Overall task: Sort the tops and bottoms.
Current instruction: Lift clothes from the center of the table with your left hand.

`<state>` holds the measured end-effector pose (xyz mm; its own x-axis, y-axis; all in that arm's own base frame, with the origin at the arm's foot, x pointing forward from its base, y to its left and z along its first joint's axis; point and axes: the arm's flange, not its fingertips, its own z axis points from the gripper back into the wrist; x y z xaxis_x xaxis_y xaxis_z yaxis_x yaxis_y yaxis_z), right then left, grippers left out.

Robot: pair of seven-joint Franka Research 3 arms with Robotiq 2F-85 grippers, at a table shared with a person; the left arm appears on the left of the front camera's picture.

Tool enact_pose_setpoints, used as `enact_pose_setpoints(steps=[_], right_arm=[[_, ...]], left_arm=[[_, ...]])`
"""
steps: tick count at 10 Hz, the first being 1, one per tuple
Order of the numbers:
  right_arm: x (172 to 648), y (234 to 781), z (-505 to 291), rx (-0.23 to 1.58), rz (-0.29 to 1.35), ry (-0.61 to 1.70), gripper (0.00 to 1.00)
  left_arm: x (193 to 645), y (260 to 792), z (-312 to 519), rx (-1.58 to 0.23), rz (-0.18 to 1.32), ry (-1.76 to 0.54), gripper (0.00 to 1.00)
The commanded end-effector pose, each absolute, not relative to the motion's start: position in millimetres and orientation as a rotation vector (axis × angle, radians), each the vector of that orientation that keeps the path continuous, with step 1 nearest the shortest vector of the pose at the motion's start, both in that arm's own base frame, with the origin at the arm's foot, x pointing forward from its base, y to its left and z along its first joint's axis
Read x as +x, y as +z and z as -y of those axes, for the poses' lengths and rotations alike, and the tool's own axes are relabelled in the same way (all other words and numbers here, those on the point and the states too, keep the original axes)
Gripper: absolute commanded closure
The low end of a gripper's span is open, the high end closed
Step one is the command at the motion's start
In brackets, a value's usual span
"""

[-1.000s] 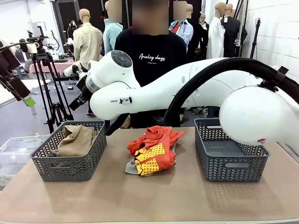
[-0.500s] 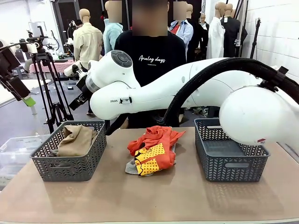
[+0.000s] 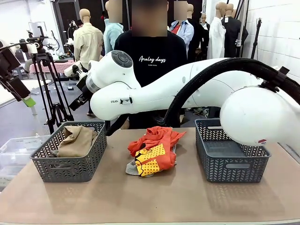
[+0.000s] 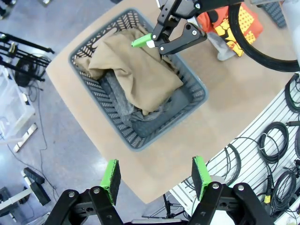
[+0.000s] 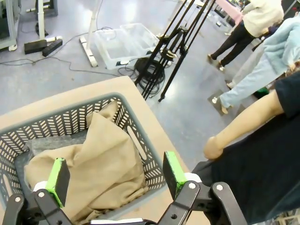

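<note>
Nothing had moved: the left gripper [image 4: 156, 174] and right gripper [image 5: 115, 177] hung open and empty, only the right one above the basket [image 3: 70, 169] at the table's [image 3: 140, 199] left edge, which held the tan garment [image 3: 77, 140] and dark grey garment [image 4: 123, 102]. The orange garment [image 3: 154, 147] and light grey garment [image 3: 131, 168] lay mid-table, unsorted.

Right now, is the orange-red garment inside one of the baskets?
No, the orange-red garment lies on the table, between the left basket and the right basket.

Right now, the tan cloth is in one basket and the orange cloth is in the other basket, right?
No. The tan cloth is in one basket, but the orange cloth lies on the table, not in the other basket; the front view shows it.
</note>
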<state>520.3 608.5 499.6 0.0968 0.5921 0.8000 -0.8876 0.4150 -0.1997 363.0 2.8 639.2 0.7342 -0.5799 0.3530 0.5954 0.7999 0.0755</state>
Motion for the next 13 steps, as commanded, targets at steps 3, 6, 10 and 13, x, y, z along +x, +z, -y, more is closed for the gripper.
enact_pose_setpoints(steps=[3, 6, 10, 13], right_arm=[[520, 501, -611, 0.359, 0.971, 1.137, 0.00], [513, 521, -596, 0.281, 0.942, 1.127, 0.00], [458, 605, -477, 0.032, 0.844, 0.975, 0.00], [402, 639, -389, -0.038, 0.779, 0.900, 0.00]], left_arm=[[364, 641, -3, -0.037, 0.370, -0.640, 0.20], [364, 641, -3, -0.037, 0.370, -0.640, 0.20], [364, 641, -3, -0.037, 0.370, -0.640, 0.20], [364, 641, -3, -0.037, 0.370, -0.640, 0.20]])
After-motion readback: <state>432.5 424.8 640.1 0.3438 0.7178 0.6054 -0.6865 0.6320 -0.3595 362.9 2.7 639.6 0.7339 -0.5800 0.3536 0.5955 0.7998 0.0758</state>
